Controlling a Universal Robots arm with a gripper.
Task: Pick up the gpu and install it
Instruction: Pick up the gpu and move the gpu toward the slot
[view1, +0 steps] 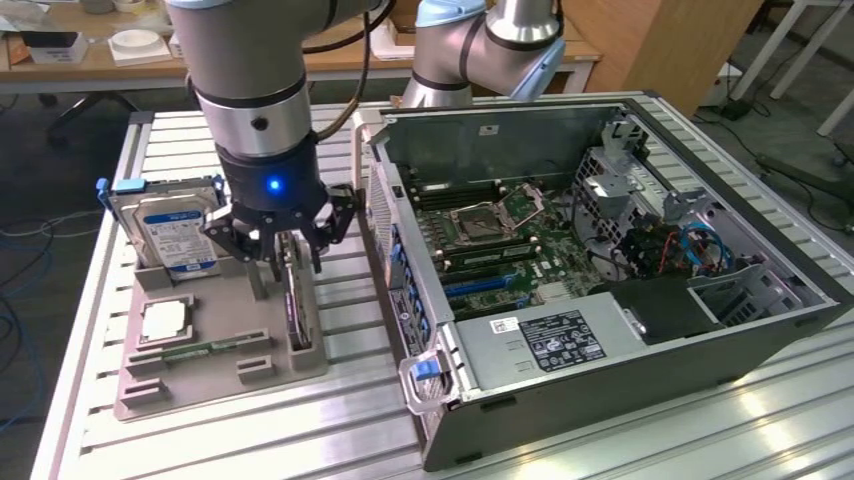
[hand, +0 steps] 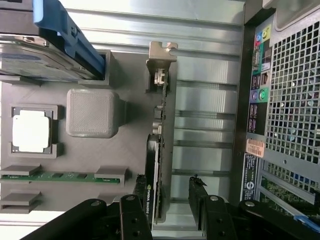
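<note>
The slatted aluminium bench (view1: 267, 435) is carrying two items directly. A grey moulded holder tray (view1: 214, 396) is sitting flat on the slats toward the exterior view's left. An open dark computer case (view1: 667, 370) is lying on its side toward the exterior view's right. The two are sitting near each other but apart, with bare slats showing between them.

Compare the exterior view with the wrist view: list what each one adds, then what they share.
Exterior view: the open case's motherboard and the arm. Wrist view: the case's rear audio jacks and the silvery end bracket. Both: the gpu standing on edge in the grey tray, open fingers either side of it, hard drive, processor, memory stick.
</note>
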